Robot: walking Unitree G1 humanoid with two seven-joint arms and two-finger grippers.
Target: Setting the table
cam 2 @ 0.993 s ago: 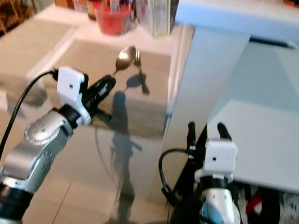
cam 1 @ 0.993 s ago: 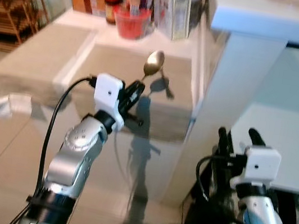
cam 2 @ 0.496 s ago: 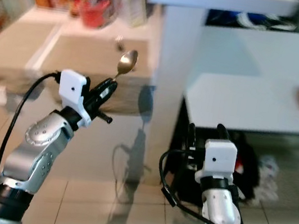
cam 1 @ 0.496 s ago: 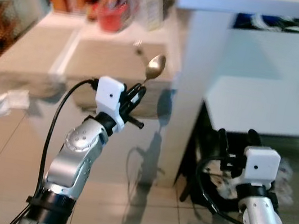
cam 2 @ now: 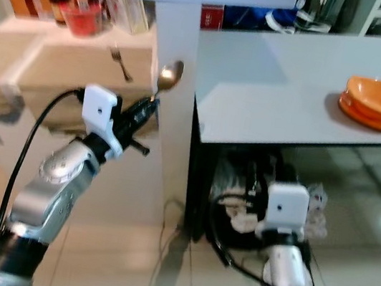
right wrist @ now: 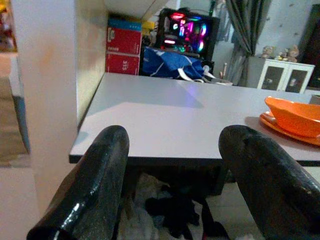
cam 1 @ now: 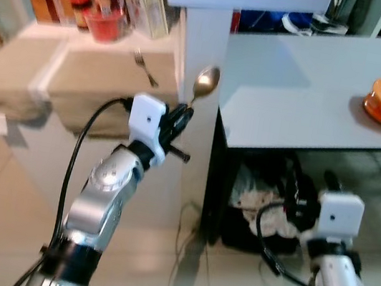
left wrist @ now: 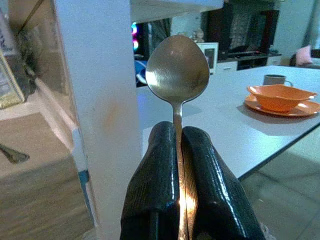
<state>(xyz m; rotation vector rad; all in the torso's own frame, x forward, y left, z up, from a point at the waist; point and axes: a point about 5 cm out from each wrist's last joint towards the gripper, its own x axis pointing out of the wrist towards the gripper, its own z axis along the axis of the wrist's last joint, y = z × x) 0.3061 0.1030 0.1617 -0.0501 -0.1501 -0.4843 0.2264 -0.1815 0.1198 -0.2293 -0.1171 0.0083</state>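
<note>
at about ten o'clock in the head views, blurred bottles and a red cup [cam 1: 104, 26] are crowded on a pale counter [cam 1: 71, 73], with a fork [cam 1: 142, 67] lying on its beige top. their labels cannot be read. the left gripper [cam 1: 180, 116] is raised before the counter's edge, and a spoon [cam 1: 205, 84] is pinched by its handle between the pressed-together fingers, bowl upward, beside a white pillar [cam 2: 176, 75]. the left wrist view shows what the head views do not: the handle [left wrist: 178, 150] is clamped in the narrow seam between the two black fingers [left wrist: 155, 185], and a grey mug [left wrist: 276, 79] stands behind the orange bowl [left wrist: 280, 96]. toward two o'clock a grey table [cam 1: 309, 82] carries that orange bowl on a plate [cam 2: 379, 117], near its front edge. under the table, a dark tangle of cloth and cable is hard to make out. at five o'clock the right gripper [right wrist: 175, 180] is held low, its fingers spread wide around nothing, facing the table edge.
</note>
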